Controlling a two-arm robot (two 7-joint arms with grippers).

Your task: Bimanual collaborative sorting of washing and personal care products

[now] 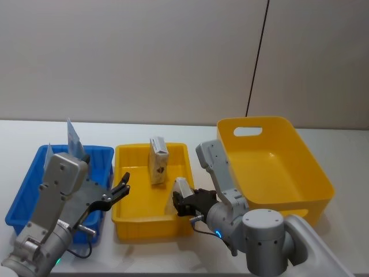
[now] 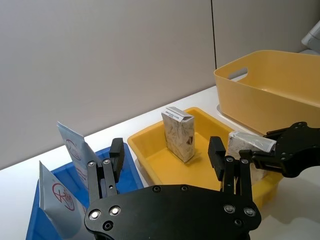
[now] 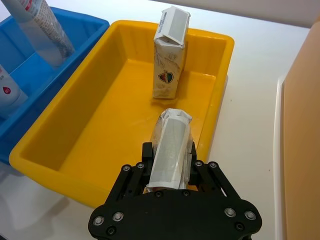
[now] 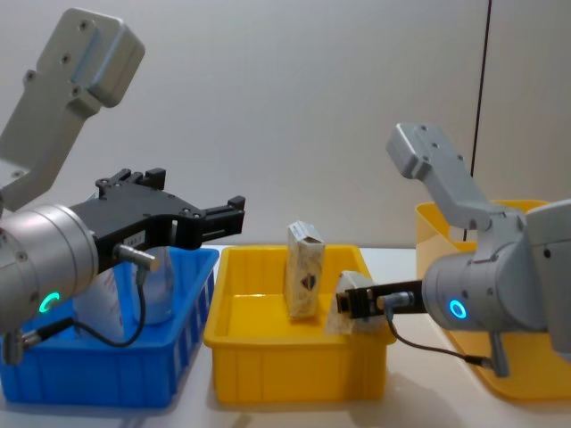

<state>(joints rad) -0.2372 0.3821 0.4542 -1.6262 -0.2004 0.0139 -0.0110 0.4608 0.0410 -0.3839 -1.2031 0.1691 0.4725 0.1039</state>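
Right gripper (image 3: 170, 152) clenched on a cream carton (image 3: 171, 135), its two fingers pressing the carton's opposite long faces. The carton's long axis runs roughly up and down, across the fingers, so that its lower end reaches down into the small yellow tray (image 1: 144, 226). The carton hangs in the near right corner of that tray, close beside the right wall and about level with the rim; whether its underside touches the tray floor cannot be told. A second cream carton (image 1: 158, 161) stands upright farther back near the middle of the same tray, almost directly ahead of the held carton and clearly apart from it. The move to come, judged from this layout, turns on that alignment: a release here should put the carton in the tray, standing roughly upright or leaning, while any further push forward carries it toward the upright one and risks toppling it. Left gripper (image 1: 122, 183), released and empty, hovers above the boundary between the blue bin (image 1: 23, 196) and the tray's left wall, fingers pointing toward the tray; it is the farther of the two from the held carton. Squeeze tubes (image 2: 60, 197) with a red round logo stand leaning in the blue bin. The large yellow bin (image 1: 271, 167) lies to the right of the right arm.
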